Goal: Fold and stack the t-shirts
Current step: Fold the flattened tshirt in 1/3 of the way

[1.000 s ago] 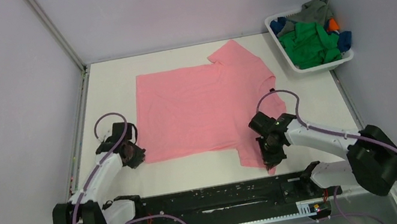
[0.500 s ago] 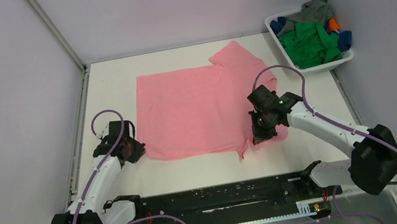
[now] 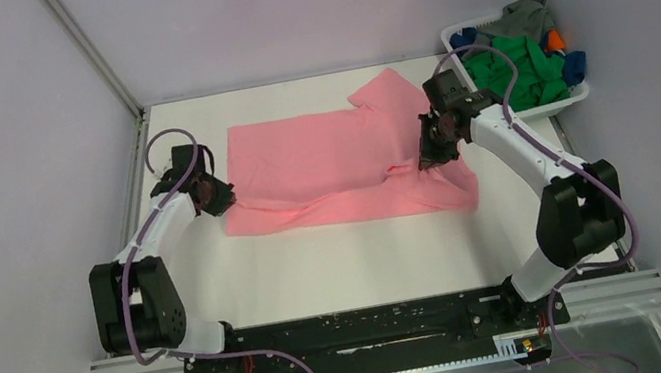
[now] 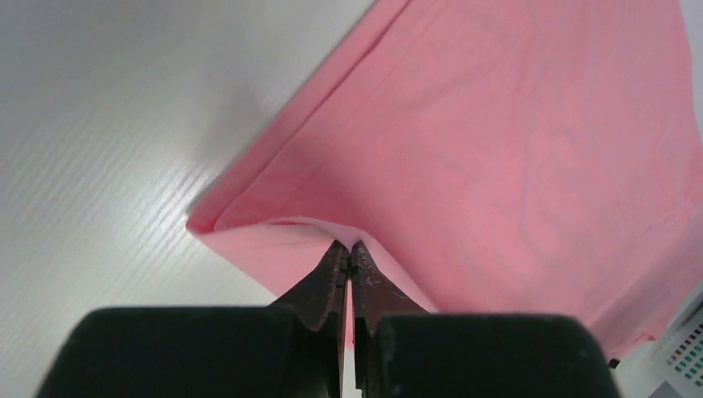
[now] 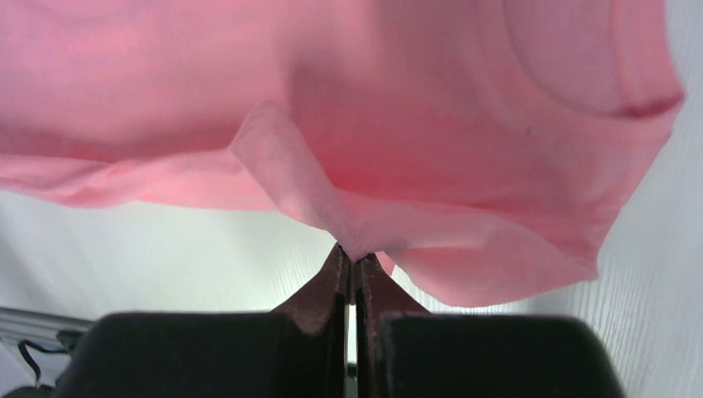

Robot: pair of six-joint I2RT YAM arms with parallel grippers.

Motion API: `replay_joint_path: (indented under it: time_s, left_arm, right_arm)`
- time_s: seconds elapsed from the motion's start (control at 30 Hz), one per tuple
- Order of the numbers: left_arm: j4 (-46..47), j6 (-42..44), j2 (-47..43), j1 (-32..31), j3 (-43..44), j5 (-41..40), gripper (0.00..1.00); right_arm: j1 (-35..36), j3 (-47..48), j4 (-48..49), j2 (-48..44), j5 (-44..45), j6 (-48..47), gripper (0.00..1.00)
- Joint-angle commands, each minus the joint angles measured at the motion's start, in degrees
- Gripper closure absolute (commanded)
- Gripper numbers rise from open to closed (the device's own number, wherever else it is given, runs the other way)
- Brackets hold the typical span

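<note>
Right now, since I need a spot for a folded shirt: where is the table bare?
Widest bare patch: the table between the near fold of the pink shirt and the black rail. A narrower strip runs between the shirt and the back wall. Crowded: the far right corner, with the basket and the right arm.

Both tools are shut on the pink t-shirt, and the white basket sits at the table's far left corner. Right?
No. The top external view shows the basket at the far right corner. The left tool and right tool are shut on the pink t-shirt.
</note>
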Motion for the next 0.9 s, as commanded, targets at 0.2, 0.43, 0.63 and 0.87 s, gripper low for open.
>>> replay_joint_path:
  time_s: [0.2, 0.43, 0.63, 0.87]
  left_arm:
    - [2.06, 2.38, 14.00, 3.87, 14.56, 1.90, 1.00]
    - [0.41, 3.29, 19.48, 3.64, 21.37, 6.77, 0.01]
    - [3.08, 2.45, 19.19, -1.11, 19.37, 9.39, 0.01]
    - [6.36, 1.44, 25.25, -2.42, 13.65, 11.53, 0.01]
  right_arm:
    - [-5.24, 22.09, -1.16, 20.42, 0.76, -10.09, 0.95]
    - [-6.56, 37.31, -9.31, 30.11, 9.17, -10.16, 0.01]
    - [-3.57, 17.00, 3.22, 21.48, -0.56, -7.42, 0.01]
    - [-2.60, 4.88, 11.75, 23.71, -3.30, -3.01, 0.00]
